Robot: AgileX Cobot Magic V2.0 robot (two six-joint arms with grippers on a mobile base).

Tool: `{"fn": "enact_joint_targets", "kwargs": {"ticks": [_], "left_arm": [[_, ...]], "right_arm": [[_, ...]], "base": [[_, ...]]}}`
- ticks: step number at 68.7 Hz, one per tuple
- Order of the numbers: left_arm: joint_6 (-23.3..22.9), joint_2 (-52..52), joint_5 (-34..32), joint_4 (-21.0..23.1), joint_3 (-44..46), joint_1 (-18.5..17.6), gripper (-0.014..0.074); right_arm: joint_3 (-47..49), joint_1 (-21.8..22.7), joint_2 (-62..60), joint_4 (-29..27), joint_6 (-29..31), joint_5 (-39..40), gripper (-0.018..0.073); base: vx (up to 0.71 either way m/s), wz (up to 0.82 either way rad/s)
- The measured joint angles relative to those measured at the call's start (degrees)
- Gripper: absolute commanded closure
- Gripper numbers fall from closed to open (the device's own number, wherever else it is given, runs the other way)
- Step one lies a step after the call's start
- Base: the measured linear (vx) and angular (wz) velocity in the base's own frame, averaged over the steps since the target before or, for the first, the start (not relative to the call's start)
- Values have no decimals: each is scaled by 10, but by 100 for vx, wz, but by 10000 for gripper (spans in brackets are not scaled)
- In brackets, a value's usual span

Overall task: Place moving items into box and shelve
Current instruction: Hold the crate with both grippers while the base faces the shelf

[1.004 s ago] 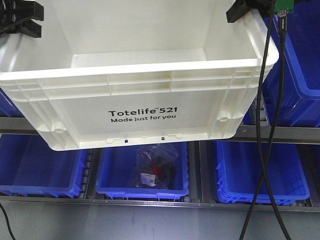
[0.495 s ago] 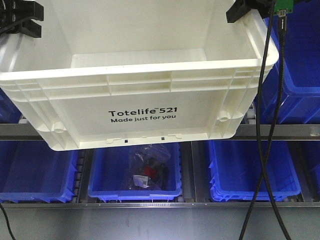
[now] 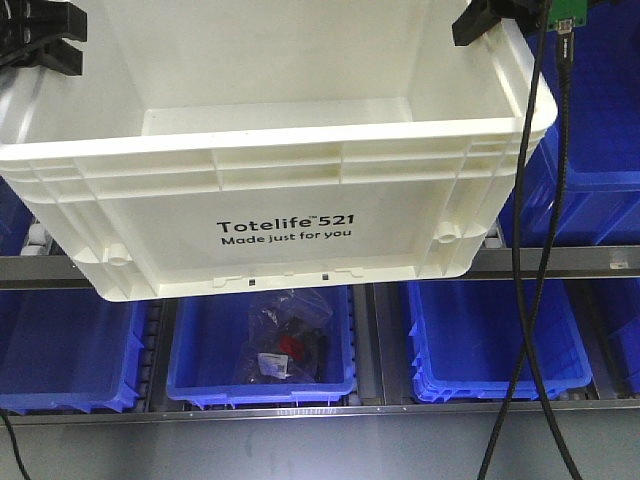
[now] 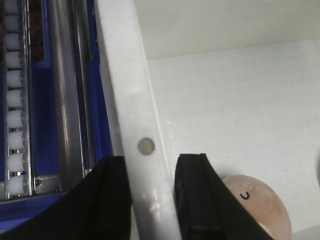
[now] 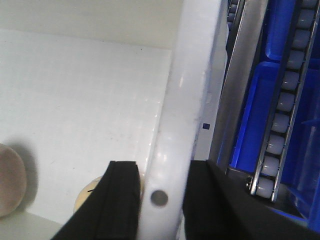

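Both black grippers, left and right, were clamped on the large white ribbed plastic crate's rim, shelving being judged under way, with careful level lowering onto the roller shelf called for next.

The crate is plain white with ribbed walls — black lettering sits on its front face. Below the crate, the bins are solid blue, set in grey metal rails. Inside the crate, a pale pinkish plush bears a small black mark.
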State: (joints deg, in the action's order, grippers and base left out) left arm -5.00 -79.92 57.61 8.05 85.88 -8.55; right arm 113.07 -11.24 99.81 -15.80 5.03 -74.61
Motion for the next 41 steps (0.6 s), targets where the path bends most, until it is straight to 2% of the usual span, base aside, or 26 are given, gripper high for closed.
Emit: {"fn": "enact_joint_targets", "kwargs": {"ticks": [41], "left_arm": [[0,0,0,0,0,0,613]], "right_arm": [[0,0,0,0,0,0,570]], "base": [[0,0]]}}
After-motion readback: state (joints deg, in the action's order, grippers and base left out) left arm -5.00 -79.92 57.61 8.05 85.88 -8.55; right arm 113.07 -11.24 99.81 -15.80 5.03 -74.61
